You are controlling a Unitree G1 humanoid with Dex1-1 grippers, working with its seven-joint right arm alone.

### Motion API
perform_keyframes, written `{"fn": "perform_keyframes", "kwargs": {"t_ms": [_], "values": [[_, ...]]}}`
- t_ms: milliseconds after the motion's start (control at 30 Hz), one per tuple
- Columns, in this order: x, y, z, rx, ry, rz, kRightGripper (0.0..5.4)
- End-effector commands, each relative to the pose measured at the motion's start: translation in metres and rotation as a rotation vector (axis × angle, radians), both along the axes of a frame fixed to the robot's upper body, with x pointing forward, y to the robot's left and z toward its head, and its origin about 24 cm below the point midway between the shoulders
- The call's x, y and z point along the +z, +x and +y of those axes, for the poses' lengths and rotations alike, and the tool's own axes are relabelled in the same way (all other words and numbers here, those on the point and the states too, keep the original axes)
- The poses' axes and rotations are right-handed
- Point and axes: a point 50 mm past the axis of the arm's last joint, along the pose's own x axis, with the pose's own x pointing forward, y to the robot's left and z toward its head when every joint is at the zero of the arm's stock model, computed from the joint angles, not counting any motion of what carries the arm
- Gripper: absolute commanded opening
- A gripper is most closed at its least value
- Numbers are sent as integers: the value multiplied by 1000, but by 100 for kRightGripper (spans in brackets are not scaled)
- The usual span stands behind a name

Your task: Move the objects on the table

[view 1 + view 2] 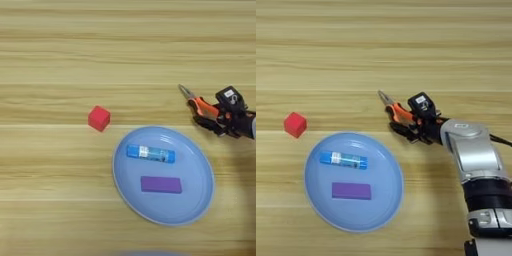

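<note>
Pliers (393,109) are being gripped at their orange handles by the jaws of the right gripper (406,122), closed around them, apparently for carrying. They are being held just beyond the blue plate (391,172), long axis diagonal, metal nose pointing up-left. The blue stick (343,160) and purple block (351,190) are lying crosswise on the plate; the red cube (295,124) is resting on the counter (381,45).

Looks like a lab test bench to me, not a home or kitchen. All I get is a wooden table (60,45) filling the view. On it is a blue plate (200,165) holding a purple block (161,184) and a blue stick (150,153), not food. Left of the plate is a red cube (99,118); right of it, a robot arm (476,160) with pliers (395,109).
</note>
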Motion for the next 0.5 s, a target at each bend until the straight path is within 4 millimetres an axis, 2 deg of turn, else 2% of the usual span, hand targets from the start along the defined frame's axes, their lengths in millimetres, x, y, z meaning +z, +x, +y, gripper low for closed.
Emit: {"fn": "perform_keyframes", "kwargs": {"t_ms": [33, 467, 500], "values": [[33, 14, -9, -2, -60, -138, 346], [20, 14, -13, -5, -65, -102, 346], [20, 14, -13, -4, -65, -102, 375]]}}
